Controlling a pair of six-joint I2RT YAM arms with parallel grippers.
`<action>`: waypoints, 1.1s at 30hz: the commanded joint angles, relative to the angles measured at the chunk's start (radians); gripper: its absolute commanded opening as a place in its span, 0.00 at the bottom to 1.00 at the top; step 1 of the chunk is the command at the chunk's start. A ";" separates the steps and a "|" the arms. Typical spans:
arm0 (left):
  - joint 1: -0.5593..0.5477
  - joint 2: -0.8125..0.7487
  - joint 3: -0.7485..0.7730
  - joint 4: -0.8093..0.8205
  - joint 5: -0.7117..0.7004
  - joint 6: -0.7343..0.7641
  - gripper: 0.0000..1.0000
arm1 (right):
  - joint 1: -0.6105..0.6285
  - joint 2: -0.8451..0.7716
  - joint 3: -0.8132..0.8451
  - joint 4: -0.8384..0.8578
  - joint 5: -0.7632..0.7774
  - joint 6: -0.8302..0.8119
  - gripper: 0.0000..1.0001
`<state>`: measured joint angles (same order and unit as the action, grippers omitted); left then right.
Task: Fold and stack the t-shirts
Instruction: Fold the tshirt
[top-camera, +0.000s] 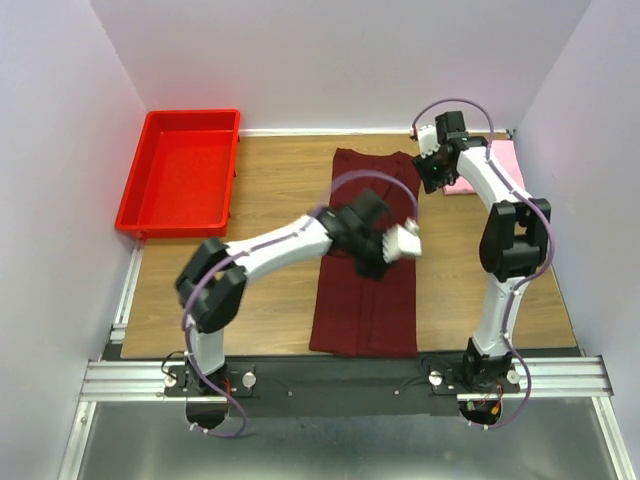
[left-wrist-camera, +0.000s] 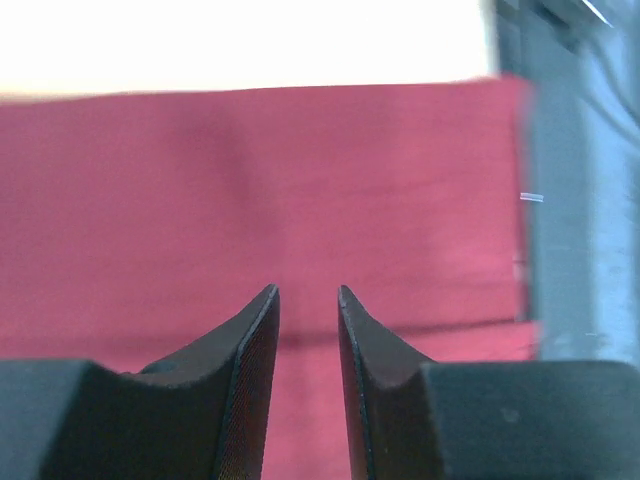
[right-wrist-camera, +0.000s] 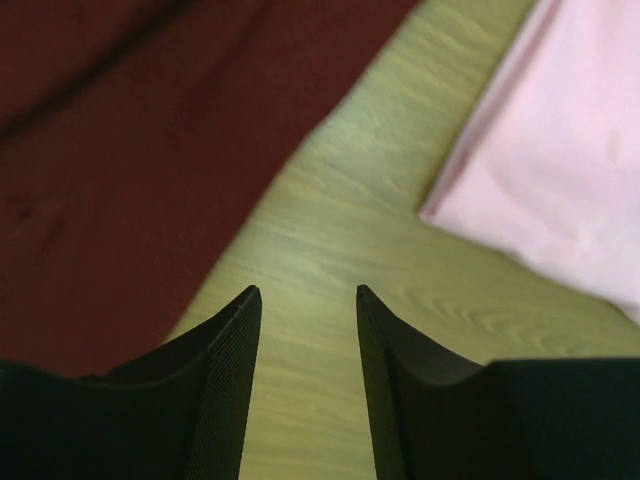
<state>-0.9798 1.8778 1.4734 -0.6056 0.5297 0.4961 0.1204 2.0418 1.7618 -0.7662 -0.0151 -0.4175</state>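
i am reading the left claw (top-camera: 404, 241) as released: its jaws are standing a little apart above the middle of the maroon t-shirt (top-camera: 365, 300), with nothing between them. the right claw (top-camera: 432, 180) is also released, hovering over bare surface (right-wrist-camera: 340, 230) between the far right corner of the maroon t-shirt and the pink t-shirt (top-camera: 503, 158). the maroon t-shirt is lying as a long narrow strip running near to far down the middle of the surface. the pink t-shirt is lying at the far right, partly hidden behind the right arm. the red bin (top-camera: 190, 113) is standing at the far left, well apart.

risks i am judging from here:
- the left claw is sitting mid-panel, not at an edge, so closing here is likely bunching several layers.
- the right claw is hanging over wood, so descending here is pinching nothing, or catching only the corner's top layer and opening the fold.
- uneven lifting is skewing the strip toward the pink t-shirt and disturbing it.
- the left wrist view is blurred, so i am not judging layer edges from it.
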 joint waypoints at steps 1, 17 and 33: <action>0.196 -0.082 0.031 0.110 0.093 -0.109 0.38 | 0.027 0.101 0.093 -0.059 -0.126 0.059 0.48; 0.487 0.458 0.580 0.073 -0.016 -0.232 0.29 | 0.156 0.357 0.255 -0.059 0.006 0.036 0.38; 0.653 0.656 0.692 -0.025 -0.099 -0.291 0.20 | 0.212 0.540 0.461 -0.033 0.084 0.046 0.39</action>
<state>-0.3599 2.4828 2.1319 -0.5705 0.4828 0.2111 0.3161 2.4706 2.1872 -0.8036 0.0063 -0.3832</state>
